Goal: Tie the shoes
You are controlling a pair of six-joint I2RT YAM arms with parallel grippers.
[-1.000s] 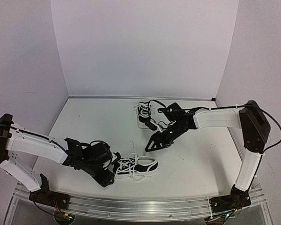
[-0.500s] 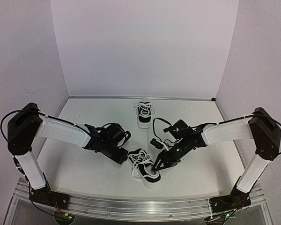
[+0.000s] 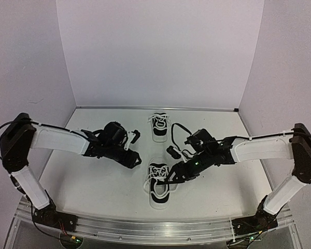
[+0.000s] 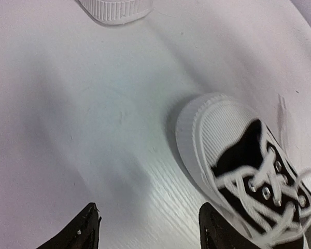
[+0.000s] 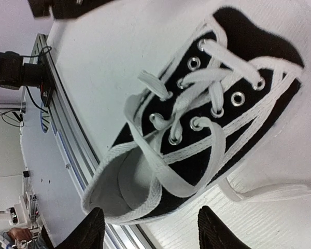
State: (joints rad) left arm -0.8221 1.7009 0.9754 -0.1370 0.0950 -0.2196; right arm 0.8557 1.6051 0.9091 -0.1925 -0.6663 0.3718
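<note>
The near shoe [image 3: 157,185] stands in the middle of the table, toe to the back and heel to the front rail, with its white laces loose. The far shoe [image 3: 158,126] stands near the back wall. My right gripper [image 3: 169,178] is open, straddling the near shoe's right side. In the right wrist view this gripper [image 5: 150,210] hangs over the pale heel opening of the shoe [image 5: 207,119] and holds nothing. My left gripper [image 3: 134,158] is open and empty, left of the shoe's toe. The left wrist view shows this gripper [image 4: 150,210] beside the toe cap [image 4: 217,135].
The far shoe's white ribbed rubber edge [image 4: 115,7] shows at the top of the left wrist view. The aluminium front rail [image 3: 155,228] runs just below the near shoe's heel. White walls close the table at the back and both sides.
The near shoe has turned from lying crosswise to toe-to-the-back. My right gripper came from between the shoes down to it. My left gripper has drawn back up and left of it.
</note>
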